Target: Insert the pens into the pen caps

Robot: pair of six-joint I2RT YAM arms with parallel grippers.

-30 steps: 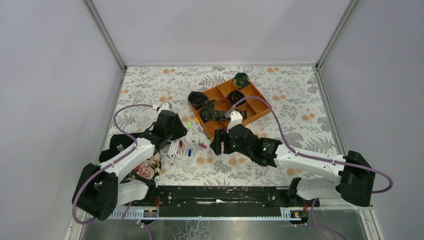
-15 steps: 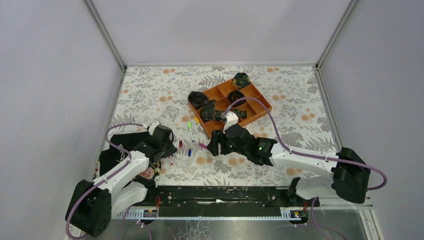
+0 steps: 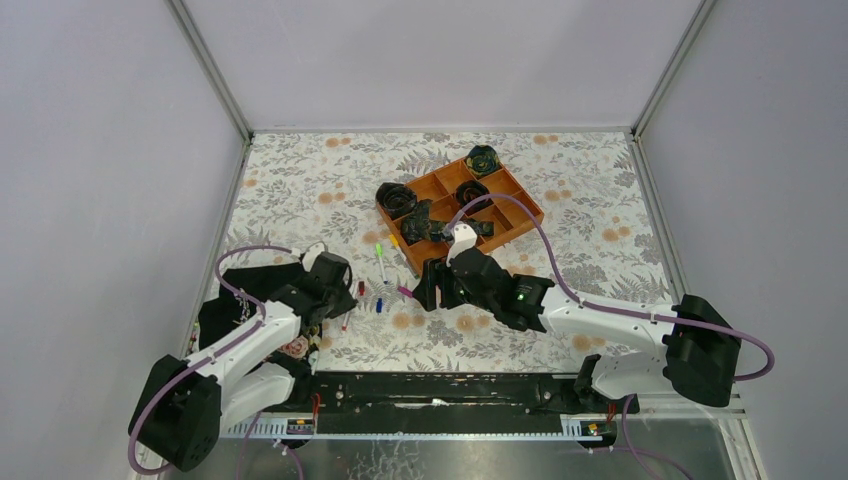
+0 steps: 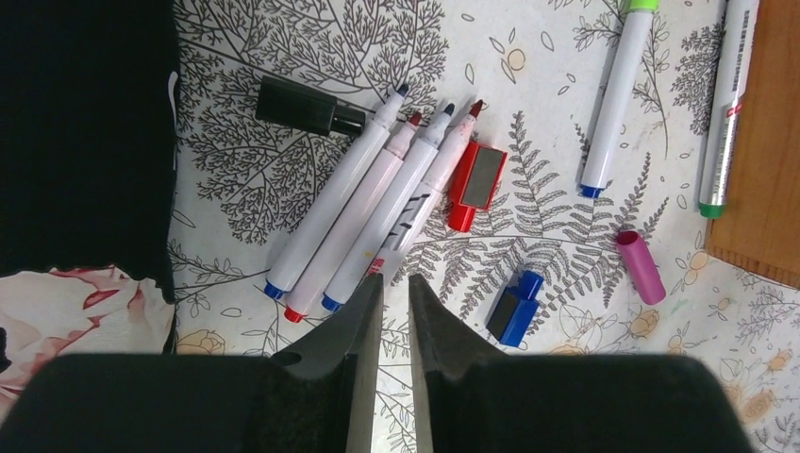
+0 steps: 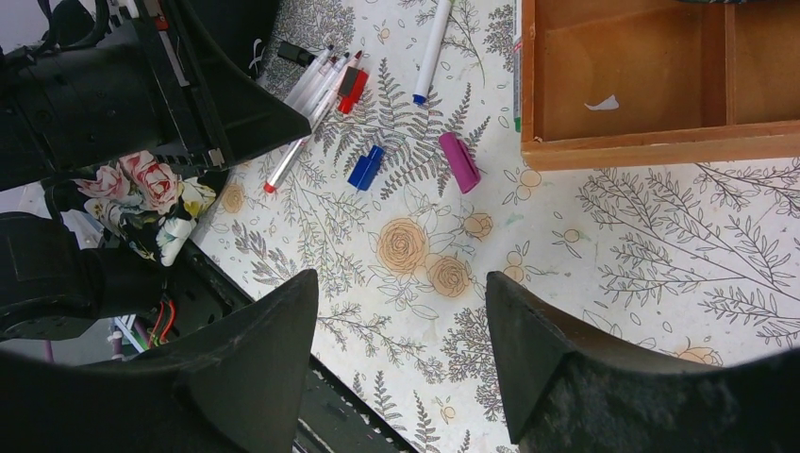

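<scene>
Where the left hand hangs low over the desk, its fingers stand nearly together with only a slim gap. The lower end of one pen slips behind the left finger, so I cannot tell whether it is gripped. Four uncapped pens lie fanned side by side just above the hand, a black cap at their upper left and a red cap touching the rightmost. Right of these lie a blue cap, a magenta cap and a green-topped pen, near the wooden tray. Further right, the right hand hovers wide open, holding nothing.
</scene>
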